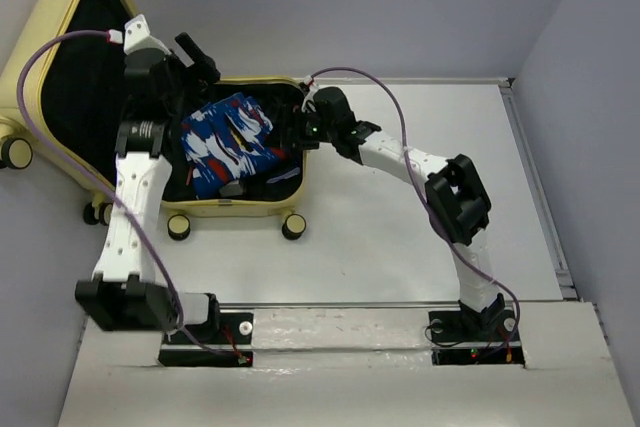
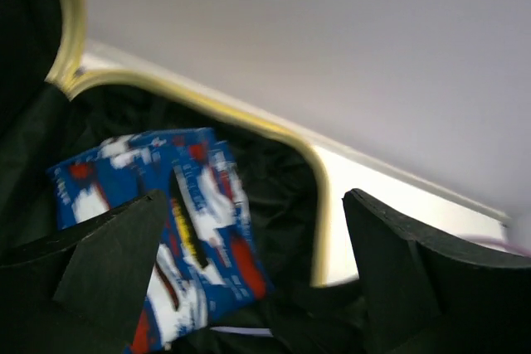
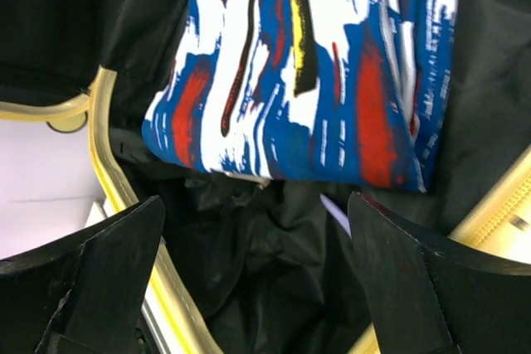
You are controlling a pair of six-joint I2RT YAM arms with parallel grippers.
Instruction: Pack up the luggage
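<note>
The luggage [image 1: 230, 209], a pale-yellow hard-shell suitcase, lies open on the white table [image 1: 400, 247] with its lid tilted up against the far-left wall, and both grippers are at its base half. The left gripper [image 1: 200, 62] hangs over the far-left corner of the base with its fingers spread wide and nothing between them. In its wrist view the blue patterned packet [image 2: 207, 230] lies below it, partly behind one finger, while the suitcase's yellow rim [image 2: 319, 205] curves through the gap between the fingers. The right gripper [image 1: 300, 129] is at the base's right edge, also spread wide and holding nothing. From its wrist camera the packet [image 3: 307, 64] lies just ahead of the fingertips on the crumpled black lining [image 3: 249, 263], and the yellow rim [image 3: 104, 147] runs close beside one finger. From above, the packet [image 1: 228, 142] sits in the base half between the two grippers, touching neither. Two small wheels [image 1: 178, 227] show along the suitcase's near side.
</note>
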